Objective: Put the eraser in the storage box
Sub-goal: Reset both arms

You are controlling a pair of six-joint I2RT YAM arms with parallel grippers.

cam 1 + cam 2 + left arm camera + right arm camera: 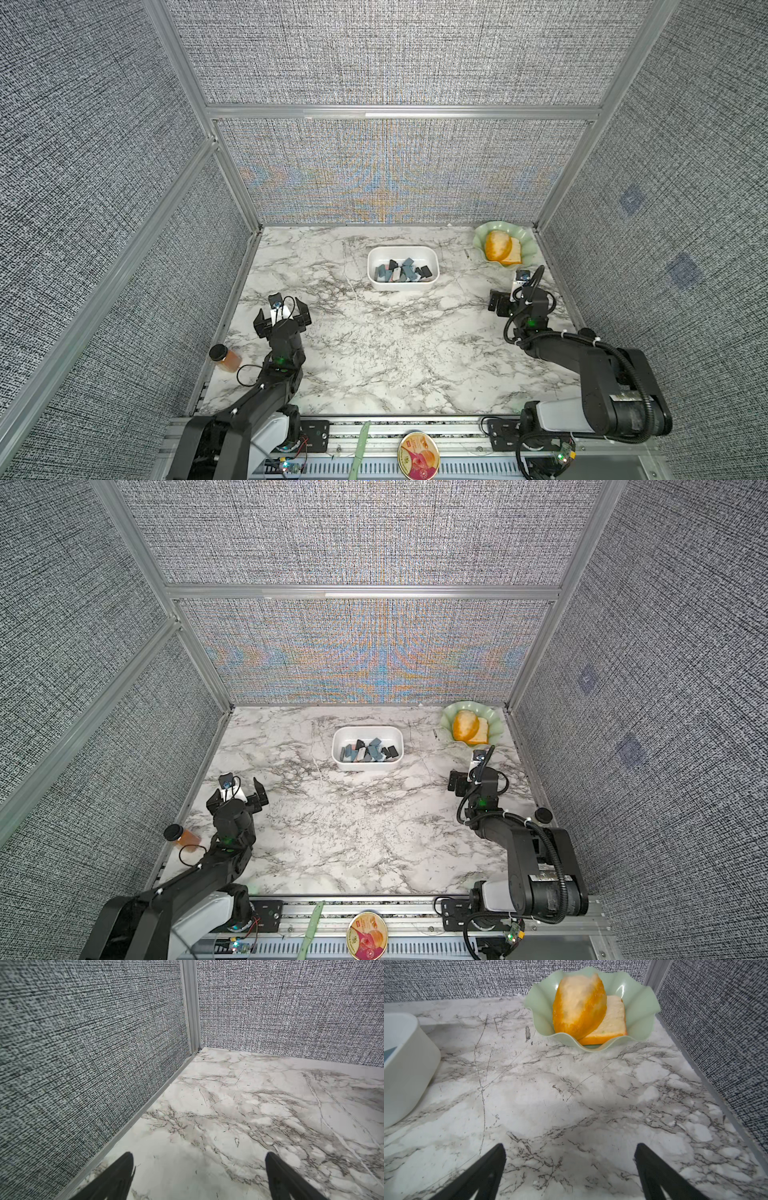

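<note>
Round tin (419, 456) sits on the front rail (457, 432), well short of the storage box (403, 286), which stands on the marble worktop (374, 353) with erasers (401, 271) inside; grey woven walls (395, 54) enclose it. Left wrist: left pincer (198, 1154) spread apart above marble. Right wrist: right pincer (570, 1147) apart, the storage box's corner and green dish (643, 1001) ahead.
</note>
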